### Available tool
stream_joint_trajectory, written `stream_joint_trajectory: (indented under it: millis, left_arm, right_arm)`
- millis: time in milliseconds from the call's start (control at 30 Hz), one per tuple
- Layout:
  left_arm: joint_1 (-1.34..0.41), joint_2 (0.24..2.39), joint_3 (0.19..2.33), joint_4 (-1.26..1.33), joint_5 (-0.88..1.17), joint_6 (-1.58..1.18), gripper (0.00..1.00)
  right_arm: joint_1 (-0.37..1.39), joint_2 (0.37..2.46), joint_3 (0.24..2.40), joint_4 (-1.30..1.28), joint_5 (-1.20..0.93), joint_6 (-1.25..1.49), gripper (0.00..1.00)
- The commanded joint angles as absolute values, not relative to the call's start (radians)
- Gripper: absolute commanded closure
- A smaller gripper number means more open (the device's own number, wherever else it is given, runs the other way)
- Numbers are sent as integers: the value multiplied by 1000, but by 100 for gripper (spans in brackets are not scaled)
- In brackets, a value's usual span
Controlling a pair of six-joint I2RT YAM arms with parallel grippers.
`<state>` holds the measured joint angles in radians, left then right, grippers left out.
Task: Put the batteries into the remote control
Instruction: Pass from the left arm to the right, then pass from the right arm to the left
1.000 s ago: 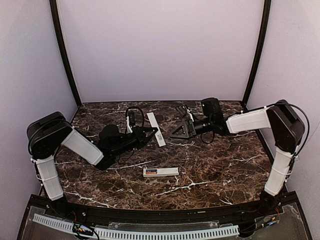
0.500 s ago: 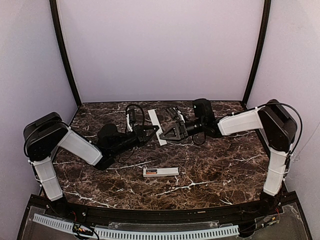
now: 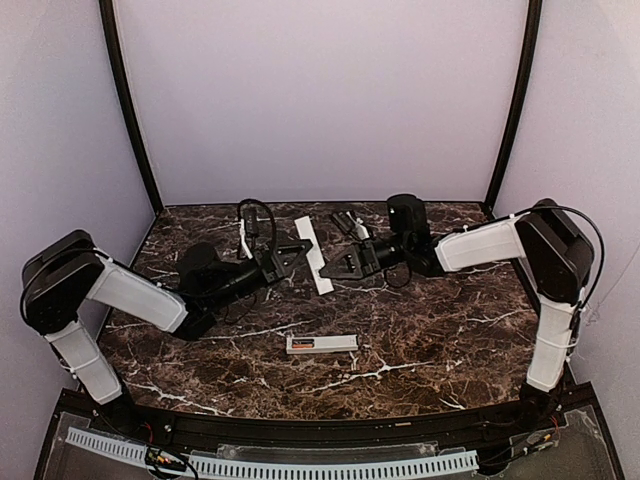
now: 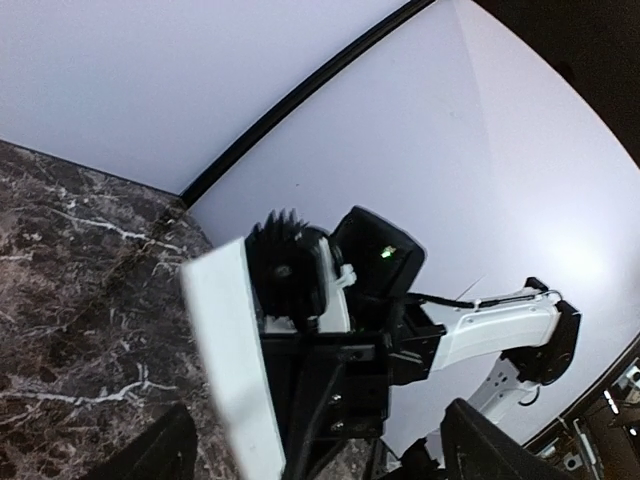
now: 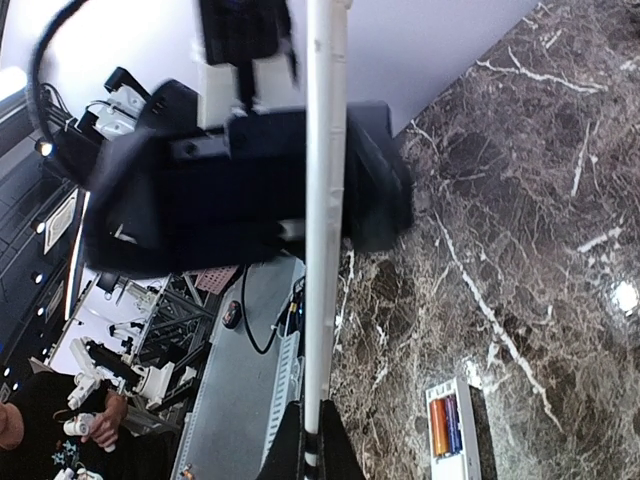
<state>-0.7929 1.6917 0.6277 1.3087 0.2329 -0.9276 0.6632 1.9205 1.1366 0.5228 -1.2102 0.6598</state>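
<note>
Only the right claw (image 5: pixel 312 445) pinches the white cover strip (image 3: pixel 306 235); the left claw (image 4: pixel 322 455) gapes wide

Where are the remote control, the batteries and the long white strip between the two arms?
remote control (image 3: pixel 335 343): top view, its plain white right end.
batteries (image 5: pixel 440 425): right wrist view, the orange one in the open bay.
white strip (image 3: pixel 307 236): top view, its far half.

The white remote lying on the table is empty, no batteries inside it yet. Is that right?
Not empty: the white remote lying on the table has batteries inside it, one orange, one purple. The right wrist view shows them.
</note>
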Motion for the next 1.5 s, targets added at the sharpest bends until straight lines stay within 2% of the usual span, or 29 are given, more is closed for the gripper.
stream_joint_trajectory:
  millis: [0,67,200,300,400,533,600,1133,1200,1300,1367,1433,1467]
  left_arm:
    - [-753,1459,633,1070,325,-692,10]
    - [-708,1380,685,811,414,-575,5]
    - [-664,1278,807,301,533,-323,8]
    - [-661,1258,924,72,557,-197,19]
    - [-662,1267,984,-80,611,-125,36]
    - [-667,1297,1043,-182,677,-70,52]
    - [-674,1311,1061,-225,677,-42,56]
    - [-701,1368,1074,-271,749,34,74]
    - [-701,1374,1076,-267,762,31,80]
    - [-701,1376,1068,-241,778,20,95]
    - [-701,1371,1053,-211,785,-9,99]
    - [-701,1369,1040,-199,774,-38,100]
    - [-700,1368,1035,-199,758,-53,100]
  right_arm:
    - [663,1846,1198,200,-1221,381,100]
    - [662,1818,1226,26,-1198,257,100]
    - [667,1780,1257,-242,-1132,44,100]
    - [696,1774,1297,-443,-1058,-117,100]
    - [742,1785,1336,-565,-995,-205,100]
    - [786,1805,1361,-637,-958,-255,100]
    - [799,1811,1373,-656,-956,-270,100]
    - [835,1828,1407,-720,-963,-322,100]
    - [836,1826,1407,-722,-967,-325,100]
    - [836,1823,1409,-722,-959,-325,100]
    - [835,1824,1416,-720,-926,-313,94]
    - [830,1821,1424,-716,-876,-295,72]
    - [823,1814,1425,-710,-844,-282,65]
